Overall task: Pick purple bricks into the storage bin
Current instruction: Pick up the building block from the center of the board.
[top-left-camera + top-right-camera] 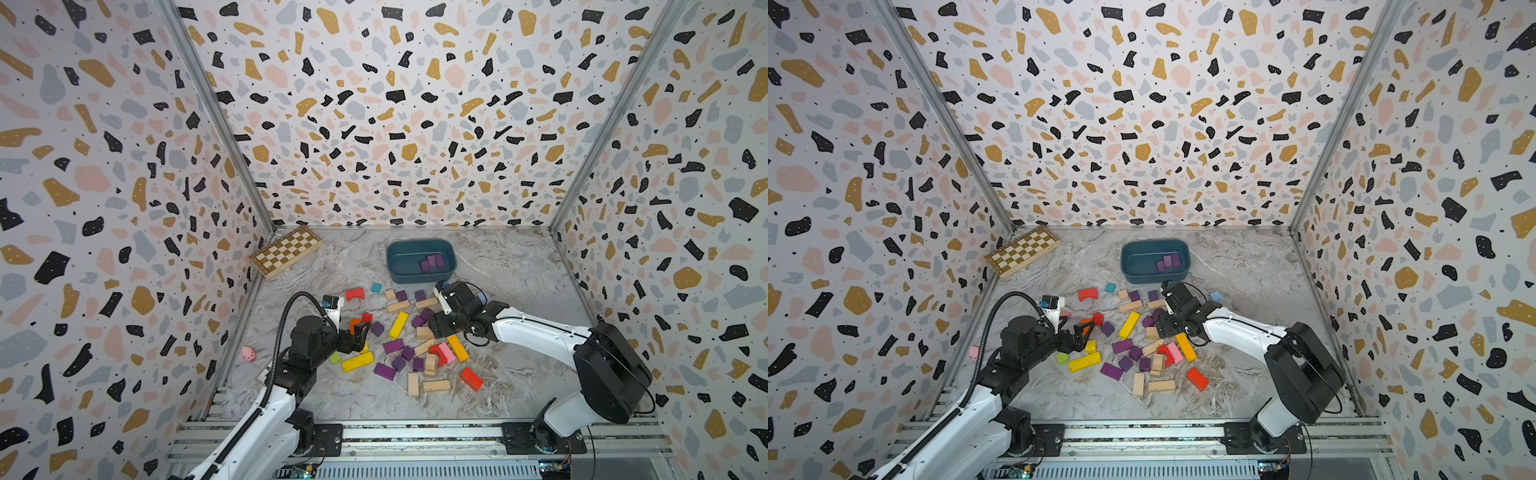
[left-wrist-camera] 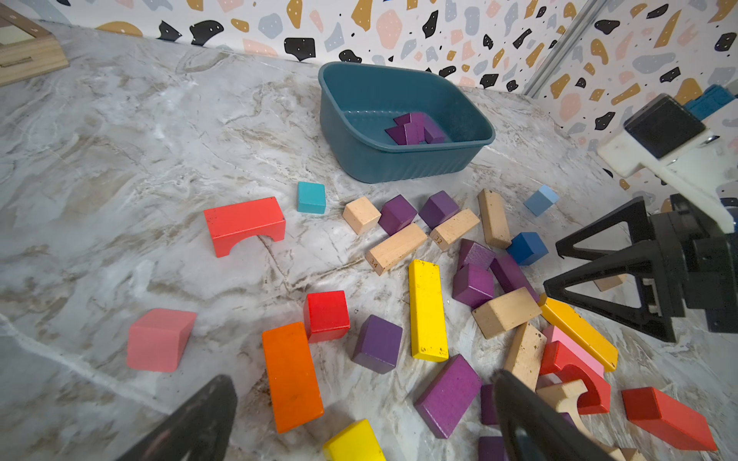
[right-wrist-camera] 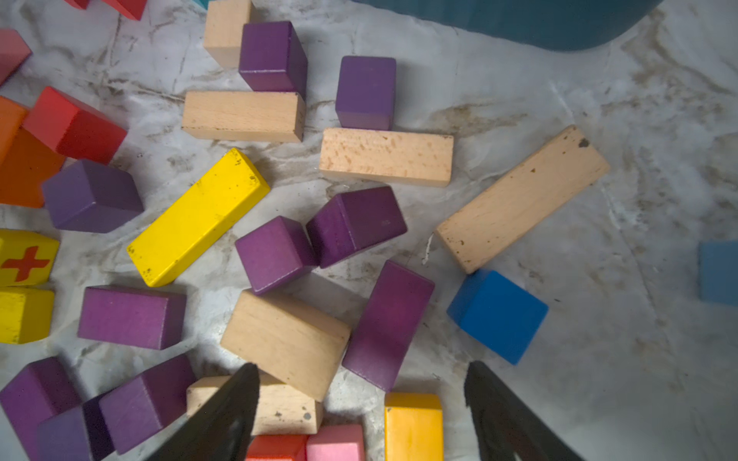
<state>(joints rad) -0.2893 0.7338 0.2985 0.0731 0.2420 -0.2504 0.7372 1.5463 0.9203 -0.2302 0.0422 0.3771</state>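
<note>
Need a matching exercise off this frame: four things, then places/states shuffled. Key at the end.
Column 1
1. storage bin
2. chessboard
3. left end effector
4. red arch block

Column 2
A. open, nothing between its jaws
B. tucked into a far corner
C. holds a few purple bricks
D. lying beside a teal cube

Pairs: 1-C, 2-B, 3-A, 4-D

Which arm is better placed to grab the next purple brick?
Right, likely. The right end effector hangs open over a purple bar, with the storage bin just beyond. The left end effector, also open, is near a purple cube but farther from the bin.
</note>
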